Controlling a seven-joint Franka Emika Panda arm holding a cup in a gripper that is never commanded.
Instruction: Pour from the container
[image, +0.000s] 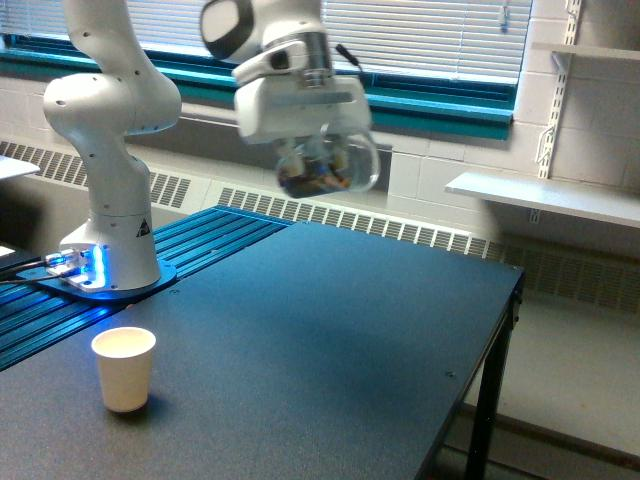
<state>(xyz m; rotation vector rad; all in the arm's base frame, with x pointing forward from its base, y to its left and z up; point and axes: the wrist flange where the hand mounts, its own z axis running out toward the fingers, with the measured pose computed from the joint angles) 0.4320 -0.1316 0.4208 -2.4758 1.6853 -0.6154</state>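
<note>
Dark table (330, 330) fills the lower frame, with a white paper cup (124, 368) at lower left. My gripper (318, 160) is clamped on the container (330, 167), upper centre, tilted, dark contents inside.

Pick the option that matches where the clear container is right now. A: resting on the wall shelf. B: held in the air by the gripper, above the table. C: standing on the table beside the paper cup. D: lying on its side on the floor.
B: the gripper holds the clear container up in the air over the dark table, well away from the white paper cup standing near the table's front edge.
</note>
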